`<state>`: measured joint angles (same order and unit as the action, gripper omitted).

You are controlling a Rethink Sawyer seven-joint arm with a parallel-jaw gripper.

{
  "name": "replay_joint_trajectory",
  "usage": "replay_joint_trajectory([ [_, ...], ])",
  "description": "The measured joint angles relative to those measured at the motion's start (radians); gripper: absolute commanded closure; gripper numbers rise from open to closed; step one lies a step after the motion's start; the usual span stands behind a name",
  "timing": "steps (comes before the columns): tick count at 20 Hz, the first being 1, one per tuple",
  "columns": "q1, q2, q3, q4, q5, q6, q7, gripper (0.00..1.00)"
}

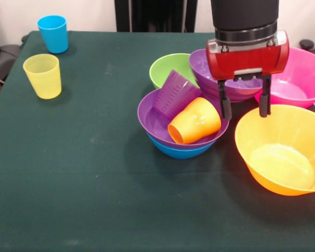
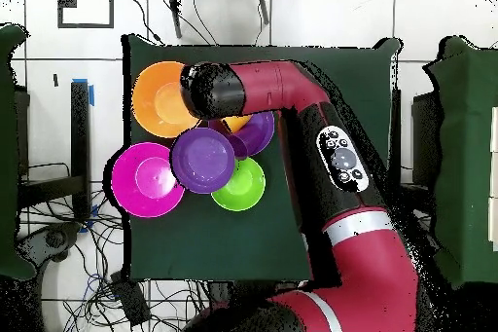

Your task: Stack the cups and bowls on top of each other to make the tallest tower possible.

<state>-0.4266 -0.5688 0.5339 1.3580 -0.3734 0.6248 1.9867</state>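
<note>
My gripper is open and empty. It hangs between the tower and the orange bowl, in front of a purple bowl. The tower is a blue bowl with a second purple bowl nested in it. A purple cup and an orange cup lie tipped inside that bowl. A green bowl and a pink bowl stand behind. A blue cup and a yellow cup stand upright at the far left. In the overhead view the arm hides the gripper.
The overhead view shows the orange bowl, pink bowl, purple bowl and green bowl clustered on the left of the green table. Cables and furniture surround the table.
</note>
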Motion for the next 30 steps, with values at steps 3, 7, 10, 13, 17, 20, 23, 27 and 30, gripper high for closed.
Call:
replay_joint_trajectory([
  [3,0.011,0.02,-0.012,-0.024,0.009,0.053,0.0,0.0],
  [7,0.021,0.023,-0.027,-0.043,0.009,0.101,0.0,0.0],
  [10,0.026,0.024,-0.034,-0.058,0.009,0.132,0.0,0.0],
  [13,0.045,0.025,-0.039,-0.13,0.009,0.263,0.0,0.0],
  [17,0.063,0.025,-0.039,-0.205,0.013,0.392,0.0,0.0],
  [20,0.075,0.025,-0.039,-0.262,0.013,0.482,0.0,0.0],
  [23,0.083,0.024,-0.039,-0.307,0.013,0.545,0.0,0.0],
  [27,0.092,0.016,-0.043,-0.354,0.011,0.591,0.0,0.0],
  [30,0.093,0.01,-0.044,-0.367,0.011,0.595,0.0,0.0],
])
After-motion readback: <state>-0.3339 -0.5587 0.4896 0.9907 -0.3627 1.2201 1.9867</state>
